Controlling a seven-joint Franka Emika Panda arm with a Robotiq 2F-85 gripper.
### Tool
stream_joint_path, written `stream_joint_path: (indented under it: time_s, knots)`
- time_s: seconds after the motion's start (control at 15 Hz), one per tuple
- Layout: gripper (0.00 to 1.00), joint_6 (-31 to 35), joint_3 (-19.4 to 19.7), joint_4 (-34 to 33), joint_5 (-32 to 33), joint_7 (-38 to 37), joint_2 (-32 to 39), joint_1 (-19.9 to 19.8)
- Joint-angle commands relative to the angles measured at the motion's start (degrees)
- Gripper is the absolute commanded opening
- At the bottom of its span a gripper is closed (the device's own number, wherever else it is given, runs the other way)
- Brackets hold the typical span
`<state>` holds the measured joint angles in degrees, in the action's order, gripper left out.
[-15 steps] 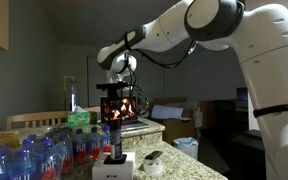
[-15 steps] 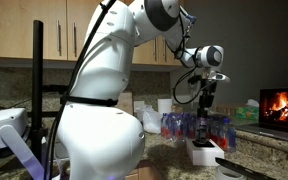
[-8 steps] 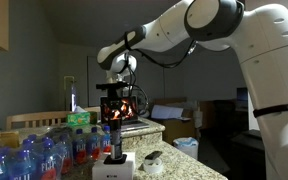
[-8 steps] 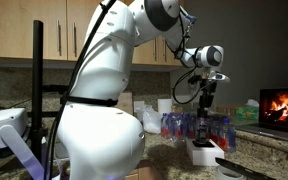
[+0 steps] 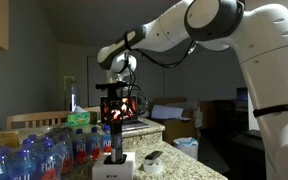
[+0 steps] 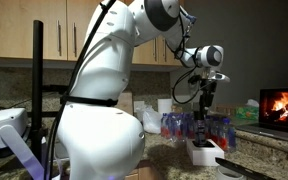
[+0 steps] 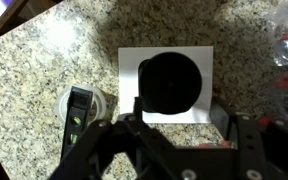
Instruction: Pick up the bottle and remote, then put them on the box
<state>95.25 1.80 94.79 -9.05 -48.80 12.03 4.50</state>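
Note:
A slim dark bottle [image 5: 112, 141] stands upright on the low white box [image 5: 115, 167] on the granite counter. From above, its round black top [image 7: 169, 82] covers the middle of the box [image 7: 134, 60]. My gripper [image 7: 177, 105] hangs straight over it, one finger on each side of the bottle's top. A thin gap shows at the right finger, so the jaws stand open around the bottle. The gripper [image 5: 112, 112] [image 6: 206, 103] shows in both exterior views above the box [image 6: 206, 153]. The dark remote [image 7: 78, 118] lies on the counter beside the box, across a small white round object.
Many clear water bottles [image 5: 39, 152] with blue and red labels crowd the counter beside the box, also visible as water bottles [image 6: 189, 124] behind it. A screen showing a fire [image 6: 282, 108] stands at the back. Cardboard boxes [image 5: 176, 117] lie beyond the counter.

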Motion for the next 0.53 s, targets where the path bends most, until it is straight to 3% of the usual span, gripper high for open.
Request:
stream_joint_path:
  time_s: [0.0,0.47]
  knots:
    - [0.98,-0.29,-0.43,0.50,-0.78,-1.86,-1.04,-0.47]
    - [1.00,-0.41,-0.54,0.58,-1.13,-0.98,-1.46,-0.57]
